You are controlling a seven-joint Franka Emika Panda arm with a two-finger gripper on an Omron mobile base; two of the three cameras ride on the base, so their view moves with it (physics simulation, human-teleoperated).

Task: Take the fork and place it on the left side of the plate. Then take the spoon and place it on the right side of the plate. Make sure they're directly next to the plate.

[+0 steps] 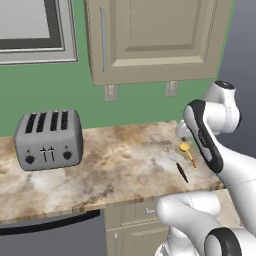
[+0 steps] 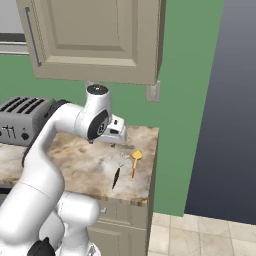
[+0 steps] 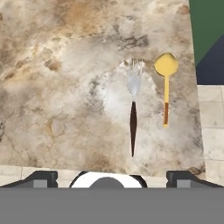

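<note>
The fork [image 3: 133, 105] lies flat on the marble counter, its silver tines pointing to the wall and its thin black handle toward the front edge. Just to its right lies the spoon [image 3: 166, 85], parallel, with a yellow bowl and an orange handle. Both sit near the counter's right end, the fork [image 1: 178, 166] left of the spoon [image 1: 188, 152] in the left base view; in the right base view the fork [image 2: 117, 176] and the spoon [image 2: 135, 161] lie below the hand. My gripper [image 3: 112, 178] hovers above them, open wide, with nothing between its fingertips [image 3: 41, 177]. The plate is out of view.
A silver four-slot toaster [image 1: 48, 139] stands at the counter's left. The counter [image 1: 120, 165] ends right beside the spoon, with a drop to the tiled floor [image 2: 200, 235]. Wall cabinets [image 1: 155, 40] hang above, against the green wall.
</note>
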